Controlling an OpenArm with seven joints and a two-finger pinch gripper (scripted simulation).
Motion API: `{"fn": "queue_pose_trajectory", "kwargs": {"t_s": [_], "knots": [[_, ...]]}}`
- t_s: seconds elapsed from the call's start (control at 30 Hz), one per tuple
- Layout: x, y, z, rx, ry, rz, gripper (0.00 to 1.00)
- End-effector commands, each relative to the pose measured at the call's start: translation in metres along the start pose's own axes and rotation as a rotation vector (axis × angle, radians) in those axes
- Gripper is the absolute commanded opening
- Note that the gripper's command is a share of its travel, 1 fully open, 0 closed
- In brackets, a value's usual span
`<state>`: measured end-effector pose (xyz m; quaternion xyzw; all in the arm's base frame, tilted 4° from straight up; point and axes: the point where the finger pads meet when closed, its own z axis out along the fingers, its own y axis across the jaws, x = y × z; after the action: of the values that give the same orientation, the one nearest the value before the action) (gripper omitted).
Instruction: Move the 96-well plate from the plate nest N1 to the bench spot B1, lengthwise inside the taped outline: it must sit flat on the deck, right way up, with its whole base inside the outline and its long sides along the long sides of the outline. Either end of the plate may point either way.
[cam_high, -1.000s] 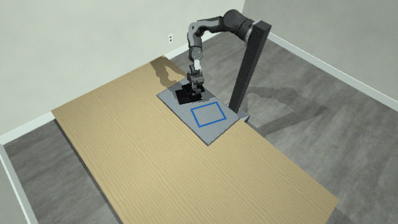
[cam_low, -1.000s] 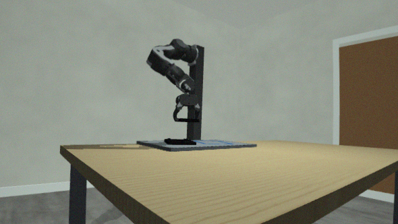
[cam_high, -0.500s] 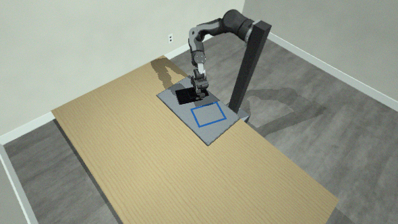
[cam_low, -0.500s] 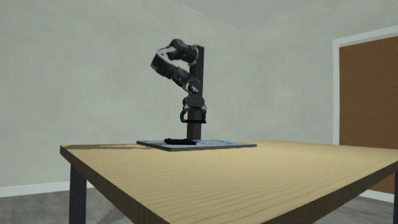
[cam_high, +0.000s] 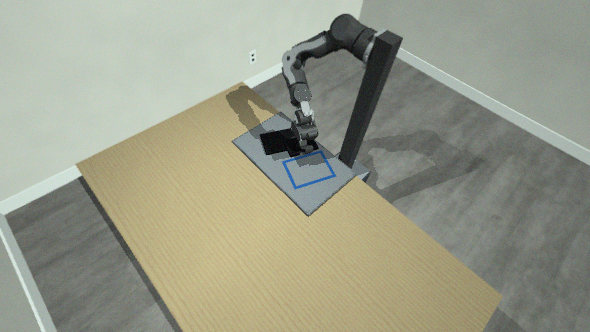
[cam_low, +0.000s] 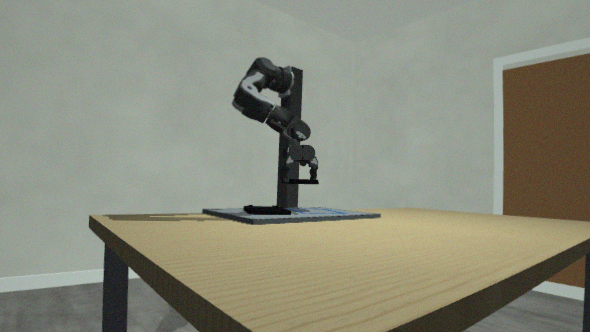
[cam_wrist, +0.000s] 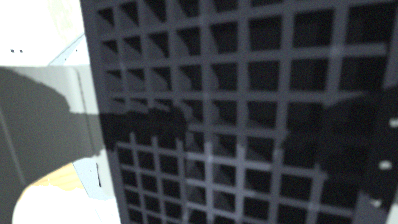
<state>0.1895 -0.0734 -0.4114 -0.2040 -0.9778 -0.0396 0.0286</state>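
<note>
My gripper (cam_low: 303, 175) is shut on the black 96-well plate (cam_low: 302, 181) and holds it level, well above the grey deck (cam_low: 292, 215). In the wrist view the plate's grid of wells (cam_wrist: 240, 115) fills most of the frame. The black plate nest N1 (cam_low: 266, 209) lies on the deck, below and to the left of the plate. The blue taped outline B1 (cam_high: 309, 170) lies on the deck beside the nest, in front of my gripper (cam_high: 306, 142). In the top view the plate and the nest (cam_high: 274, 143) merge into one dark shape.
The arm's dark mounting post (cam_high: 367, 100) stands at the deck's right edge, close to the outline. The deck lies on a long wooden table (cam_high: 260, 235).
</note>
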Motion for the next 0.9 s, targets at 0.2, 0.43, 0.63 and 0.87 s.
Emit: {"fn": "queue_pose_trajectory", "kwargs": {"t_s": [0.2, 0.43, 0.63, 0.87], "knots": [[-0.005, -0.006, 0.000, 0.023, -0.013, 0.012, 0.00], [0.008, 0.033, 0.005, 0.022, -0.013, 0.012, 0.00], [0.008, 0.033, 0.005, 0.022, -0.013, 0.012, 0.00], [0.010, 0.041, 0.006, 0.019, -0.012, 0.010, 0.00]]}}
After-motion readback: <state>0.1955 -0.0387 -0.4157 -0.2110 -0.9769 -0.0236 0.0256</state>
